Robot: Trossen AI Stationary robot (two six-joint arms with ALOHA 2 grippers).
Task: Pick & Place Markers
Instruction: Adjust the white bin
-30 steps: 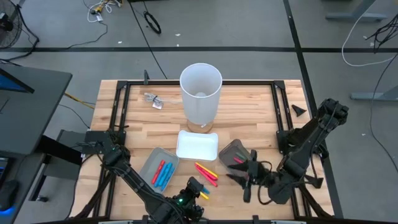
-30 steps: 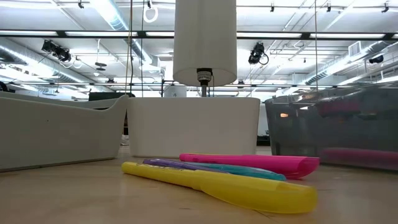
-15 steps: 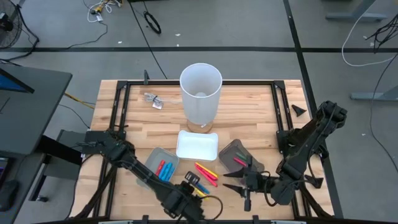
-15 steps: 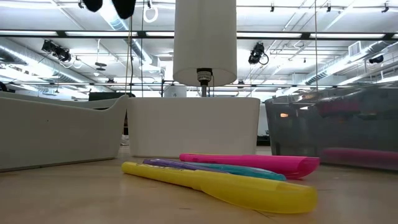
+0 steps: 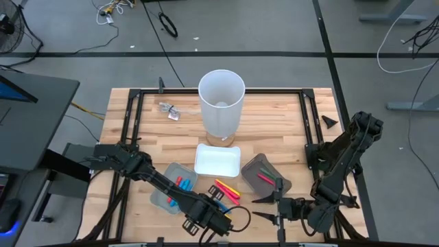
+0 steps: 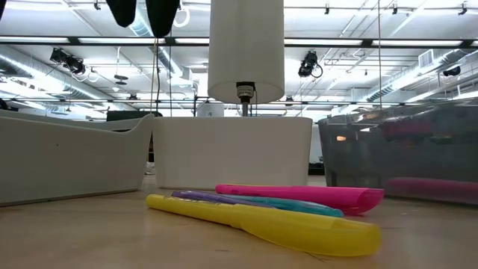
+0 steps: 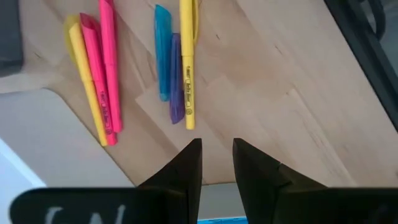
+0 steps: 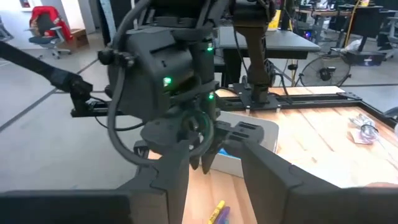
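Note:
Several markers lie loose on the wood near the table's near edge [image 5: 227, 191]. The left wrist view shows a yellow [image 7: 87, 81], two pink [image 7: 109, 62], a blue [image 7: 163, 53], a purple [image 7: 176, 81] and another yellow one [image 7: 186, 62]. More lie in the light grey tray [image 5: 164, 194] and the dark tray [image 5: 255, 165]. My left gripper [image 5: 214, 204] hangs above the loose markers, pointing down, open by a narrow gap [image 7: 216, 146], its tips at the low view's top [image 6: 142, 11]. My right gripper [image 5: 263, 208] is open near the near edge, right of the markers.
A tall white cup [image 5: 221, 103] stands behind a white tray [image 5: 217, 160] at mid-table. A small clear wrapper [image 5: 169, 110] lies at the far left. A black frame [image 5: 130, 116] rims the table. Bare wood lies between the trays and the far edge.
My left gripper has come down over the loose markers; its fingertips have entered the low view from above. My right gripper has drawn back from the dark tray toward the near edge, staying open.

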